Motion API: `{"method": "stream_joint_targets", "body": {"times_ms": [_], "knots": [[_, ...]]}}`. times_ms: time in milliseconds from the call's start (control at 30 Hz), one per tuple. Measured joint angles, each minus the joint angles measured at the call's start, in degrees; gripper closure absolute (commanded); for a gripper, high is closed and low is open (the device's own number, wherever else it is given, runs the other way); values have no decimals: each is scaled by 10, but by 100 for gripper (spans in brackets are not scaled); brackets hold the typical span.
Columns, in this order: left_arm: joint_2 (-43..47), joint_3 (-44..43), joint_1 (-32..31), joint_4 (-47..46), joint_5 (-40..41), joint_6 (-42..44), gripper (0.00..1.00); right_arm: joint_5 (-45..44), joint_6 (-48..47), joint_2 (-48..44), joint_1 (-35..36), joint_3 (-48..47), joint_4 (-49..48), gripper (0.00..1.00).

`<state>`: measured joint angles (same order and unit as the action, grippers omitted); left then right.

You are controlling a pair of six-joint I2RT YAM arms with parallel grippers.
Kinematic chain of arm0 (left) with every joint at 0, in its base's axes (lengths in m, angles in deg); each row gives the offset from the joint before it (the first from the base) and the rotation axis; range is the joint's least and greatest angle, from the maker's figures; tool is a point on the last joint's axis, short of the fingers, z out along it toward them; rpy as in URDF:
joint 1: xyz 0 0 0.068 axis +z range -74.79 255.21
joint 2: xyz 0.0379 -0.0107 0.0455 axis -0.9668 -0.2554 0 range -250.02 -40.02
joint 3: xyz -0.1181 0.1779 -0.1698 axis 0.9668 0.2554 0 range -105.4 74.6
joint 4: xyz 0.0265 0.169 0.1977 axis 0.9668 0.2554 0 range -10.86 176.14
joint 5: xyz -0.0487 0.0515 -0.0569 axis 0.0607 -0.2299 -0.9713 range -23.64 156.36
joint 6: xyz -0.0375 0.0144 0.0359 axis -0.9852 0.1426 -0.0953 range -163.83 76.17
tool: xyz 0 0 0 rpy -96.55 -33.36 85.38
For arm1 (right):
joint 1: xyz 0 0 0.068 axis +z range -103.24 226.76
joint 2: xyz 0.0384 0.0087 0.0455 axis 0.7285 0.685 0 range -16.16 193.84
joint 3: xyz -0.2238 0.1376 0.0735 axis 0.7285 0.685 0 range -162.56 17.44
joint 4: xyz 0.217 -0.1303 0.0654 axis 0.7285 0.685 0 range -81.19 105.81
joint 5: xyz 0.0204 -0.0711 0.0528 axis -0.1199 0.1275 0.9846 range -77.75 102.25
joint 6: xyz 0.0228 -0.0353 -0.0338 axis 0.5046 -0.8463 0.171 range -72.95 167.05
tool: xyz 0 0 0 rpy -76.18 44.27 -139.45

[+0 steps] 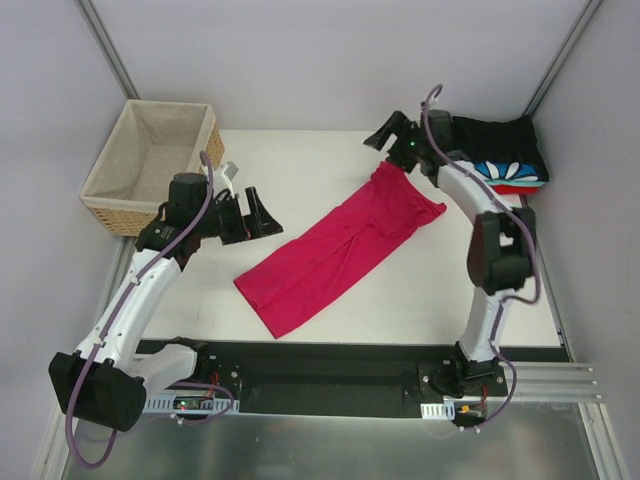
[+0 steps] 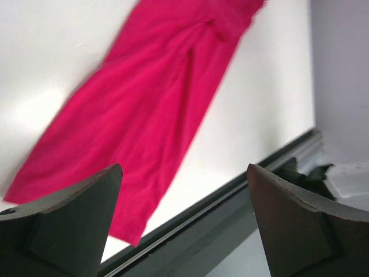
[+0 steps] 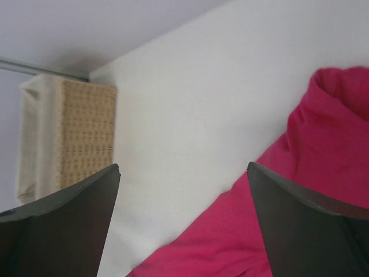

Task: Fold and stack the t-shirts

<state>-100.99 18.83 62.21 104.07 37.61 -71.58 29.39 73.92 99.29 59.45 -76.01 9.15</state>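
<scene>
While folded black and patterned shirts (image 1: 505, 160) sit stacked at two o'clock, crimson-pink cloth tee (image 1: 340, 250) lies half-folded, unstacked; left gripper (image 1: 255, 215), right gripper (image 1: 392, 138) spread, empty.

Bright even light, blurred wrist views.

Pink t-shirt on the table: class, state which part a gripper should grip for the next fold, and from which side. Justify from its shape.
Grip the pink t-shirt at its near-left end, probably a corner, approaching from the left with the open left gripper. That end lies flat with a straight edge; the far end is bunched up.
</scene>
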Motion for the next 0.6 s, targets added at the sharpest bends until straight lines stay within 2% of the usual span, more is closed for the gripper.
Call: {"method": "stream_joint_targets", "body": {"times_ms": [167,300,433,600], "knots": [[0,-39,0,-14,-103,-2,11,-15,-32,-274,-4,107,4,3],[11,23,0,-23,-161,-8,11,-26,-52,-486,-4,220,-6,4],[52,125,0,-22,-196,-20,11,-35,-65,-584,3,315,8,3],[112,223,0,-20,-231,-36,11,-52,-85,-595,11,392,83,3]]}}
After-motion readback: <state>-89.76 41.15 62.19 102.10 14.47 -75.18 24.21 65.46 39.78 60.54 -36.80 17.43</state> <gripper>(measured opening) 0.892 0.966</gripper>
